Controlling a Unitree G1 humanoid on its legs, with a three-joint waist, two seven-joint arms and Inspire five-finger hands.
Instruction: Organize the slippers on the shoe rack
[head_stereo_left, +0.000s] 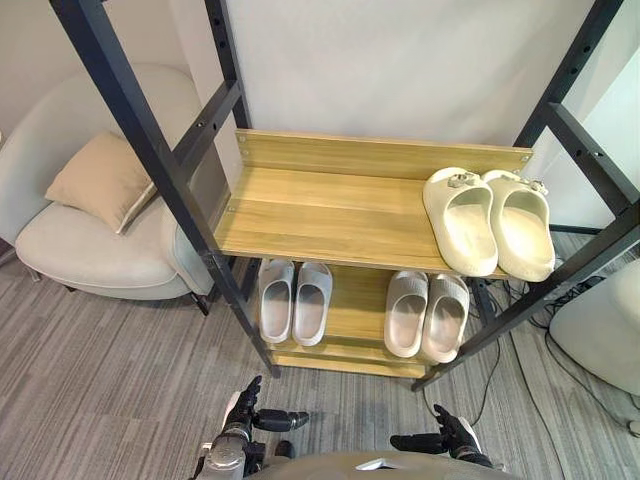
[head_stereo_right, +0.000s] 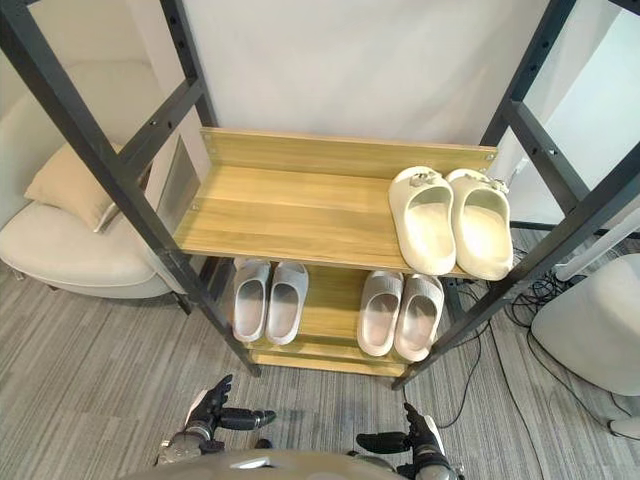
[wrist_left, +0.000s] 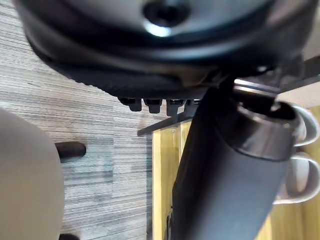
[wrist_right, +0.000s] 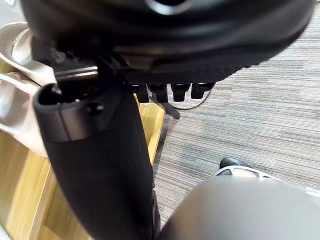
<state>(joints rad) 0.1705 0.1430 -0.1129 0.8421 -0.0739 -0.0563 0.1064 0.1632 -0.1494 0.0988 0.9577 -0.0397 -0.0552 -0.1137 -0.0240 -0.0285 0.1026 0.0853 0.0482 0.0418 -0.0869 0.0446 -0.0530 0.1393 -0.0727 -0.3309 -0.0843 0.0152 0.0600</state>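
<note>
We see left robot hand (head_stereo_left: 243, 412), right robot hand (head_stereo_left: 452, 434) released | cream slippers (head_stereo_left: 488, 222) seem light, squashy foam | we'd grip the toe band.

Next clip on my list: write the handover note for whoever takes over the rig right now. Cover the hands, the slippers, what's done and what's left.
Left hand: open, holding nothing, low in front of the shoe rack.
Right hand: open, holding nothing, at the same height.
Slippers: cream pair side by side on the right of the upper shelf. Two grey pairs are on the lower shelf, one on the left and one on the right.
Done: all three pairs sit together on the rack.
Left: probably little. The left half of the upper shelf is free if a pair should move.
</note>
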